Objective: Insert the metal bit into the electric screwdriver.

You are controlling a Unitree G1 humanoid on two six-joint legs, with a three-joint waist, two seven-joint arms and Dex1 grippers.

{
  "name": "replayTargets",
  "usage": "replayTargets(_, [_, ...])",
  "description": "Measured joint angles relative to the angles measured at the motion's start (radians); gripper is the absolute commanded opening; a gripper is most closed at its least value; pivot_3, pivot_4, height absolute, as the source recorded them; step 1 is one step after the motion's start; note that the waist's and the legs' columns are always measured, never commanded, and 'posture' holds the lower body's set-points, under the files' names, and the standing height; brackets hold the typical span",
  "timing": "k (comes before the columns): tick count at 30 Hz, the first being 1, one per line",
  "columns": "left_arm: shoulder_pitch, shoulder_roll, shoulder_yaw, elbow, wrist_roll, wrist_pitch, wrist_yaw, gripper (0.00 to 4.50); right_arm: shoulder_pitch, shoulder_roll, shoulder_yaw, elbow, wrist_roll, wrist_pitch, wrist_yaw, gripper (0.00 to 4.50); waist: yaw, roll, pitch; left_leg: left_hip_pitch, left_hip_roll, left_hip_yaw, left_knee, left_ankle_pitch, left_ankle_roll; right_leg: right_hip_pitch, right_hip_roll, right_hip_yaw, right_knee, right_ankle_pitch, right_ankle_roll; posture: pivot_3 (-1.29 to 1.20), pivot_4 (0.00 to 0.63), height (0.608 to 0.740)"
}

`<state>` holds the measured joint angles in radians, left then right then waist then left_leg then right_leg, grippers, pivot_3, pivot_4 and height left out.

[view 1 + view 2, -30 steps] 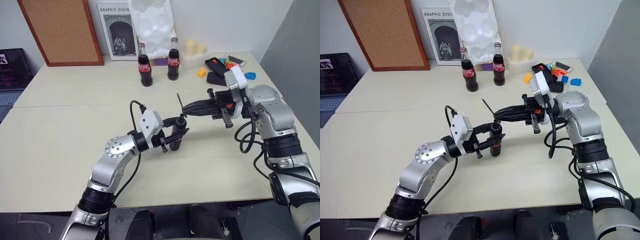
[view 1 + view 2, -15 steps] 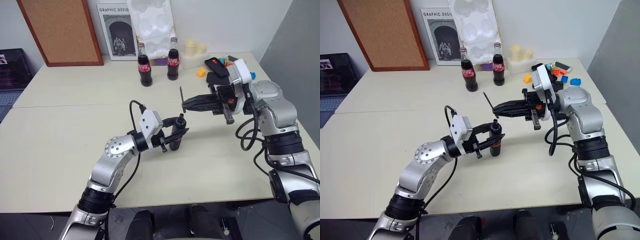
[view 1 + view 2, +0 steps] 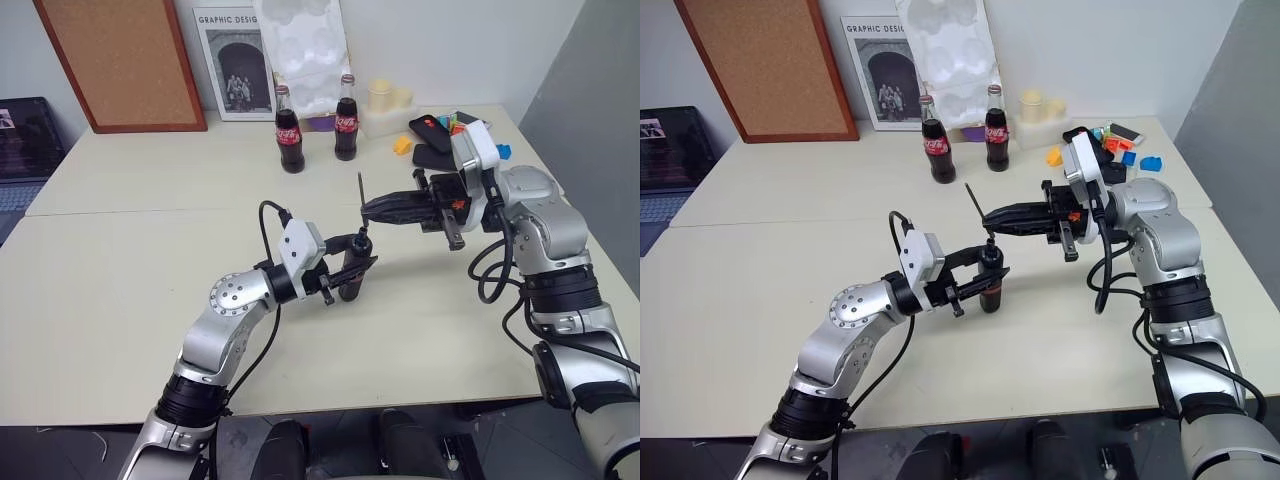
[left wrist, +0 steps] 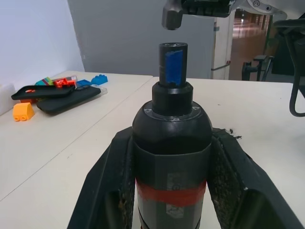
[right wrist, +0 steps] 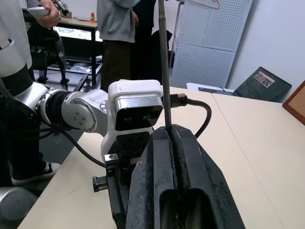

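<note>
Insertion has not happened yet, as far as I can judge: both parts are in my grasp, but they are apart. My left end effector (image 3: 352, 268), just below the centre of the left eye frame, has its fingers pressed against the body of the electric screwdriver (image 3: 349, 270), holding it upright with its narrow black tip pointing up. In the left wrist view the tool's dark body with its red band sits clamped between my two black fingers (image 4: 106, 191), and its open tip stands free, with nothing in it.

My right end effector (image 3: 368, 210), a little above and to the right of the screwdriver in the left eye frame, is pressed shut on the metal bit (image 3: 361, 190). The thin grey rod sticks upward out of the fingertips, nearly upright. In the right wrist view it rises from between my closed fingers (image 5: 157, 162) to the top edge of the frame. The fingertips hang just above the screwdriver's tip, near it but not touching.

What is left, in my judgement: bring the bit's end into line with the tip's opening, push it in, then let go. Most of the rod stands above my grip, so lining it up may take some turning of the wrist.

Containers: two cola bottles (image 3: 290, 130) stand capped at the upper middle of the surface (image 3: 120, 250), dark liquid reaching into their necks.
</note>
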<state>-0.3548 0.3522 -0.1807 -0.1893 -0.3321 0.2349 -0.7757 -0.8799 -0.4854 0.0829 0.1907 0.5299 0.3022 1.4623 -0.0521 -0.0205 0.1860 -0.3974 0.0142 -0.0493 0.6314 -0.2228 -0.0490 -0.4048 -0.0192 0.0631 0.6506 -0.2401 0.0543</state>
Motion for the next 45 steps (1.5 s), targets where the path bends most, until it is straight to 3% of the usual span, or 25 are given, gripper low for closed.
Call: replayTargets(45, [0.005, 0.016, 0.0, -0.009, -0.008, 0.004, -0.001, 1.66, 0.013, 0.022, 0.002, 0.001, -0.016, -0.019, -0.005, 0.0, -0.003, 0.0, 0.0, 0.001, 0.0, 0.0, 0.0, 0.0, 0.0, 0.0, 0.0, 0.0, 0.001, 0.0, 0.0, 0.0, 0.15, 0.74])
